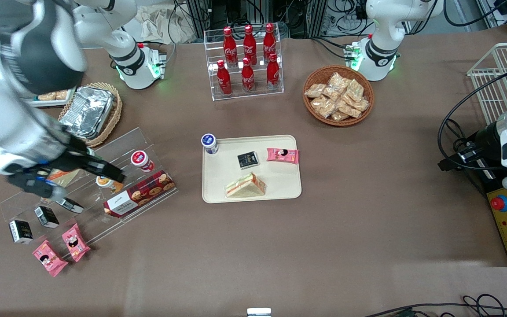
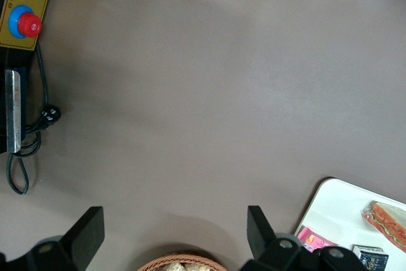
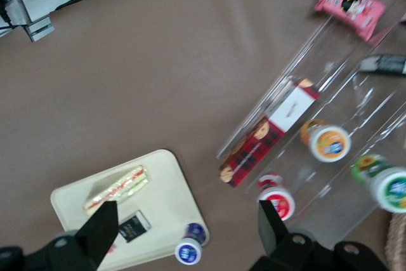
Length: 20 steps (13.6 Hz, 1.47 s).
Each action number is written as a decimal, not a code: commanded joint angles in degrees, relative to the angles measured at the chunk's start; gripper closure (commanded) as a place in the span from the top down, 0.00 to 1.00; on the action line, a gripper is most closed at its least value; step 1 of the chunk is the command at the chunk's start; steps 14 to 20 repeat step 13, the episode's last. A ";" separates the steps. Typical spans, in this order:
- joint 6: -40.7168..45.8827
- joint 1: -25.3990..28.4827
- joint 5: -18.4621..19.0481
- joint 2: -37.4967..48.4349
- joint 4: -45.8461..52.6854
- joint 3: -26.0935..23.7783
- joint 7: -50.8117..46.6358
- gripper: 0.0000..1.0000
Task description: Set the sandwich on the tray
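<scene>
Sandwich [image 1: 245, 185] lying on tray [image 1: 280, 185], gripper [image 3: 184, 220] spread apart, empty, green-lidded cup [image 3: 394, 188] only in wrist view

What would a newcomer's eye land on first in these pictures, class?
Probably the cream tray mid-table, with the wrapped sandwich lying on its near edge. Next, the red cola bottles racked farther back. The open, empty end effector hangs over the clear snack shelf at the working arm's end.

The sandwich [image 1: 245, 186] shows pale bread with an orange-red and green filling edge, on the cream-beige tray [image 1: 280, 185]. The black gripper [image 1: 115, 175] hangs above a red tartan cookie box [image 1: 141, 193] (white label at one end). The desk cloth [image 1: 324, 246] is plain brown.
</scene>
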<state>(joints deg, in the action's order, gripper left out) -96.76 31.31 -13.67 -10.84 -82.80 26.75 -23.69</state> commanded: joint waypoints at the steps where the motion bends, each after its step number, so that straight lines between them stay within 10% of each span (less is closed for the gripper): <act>1: -0.36 -10.35 9.50 4.86 -2.37 -12.64 3.21 0.98; 6: -3.78 -24.71 13.68 5.84 -2.46 -24.55 16.36 0.98; 20: -3.88 -25.15 13.49 4.96 -1.66 -23.85 18.42 0.98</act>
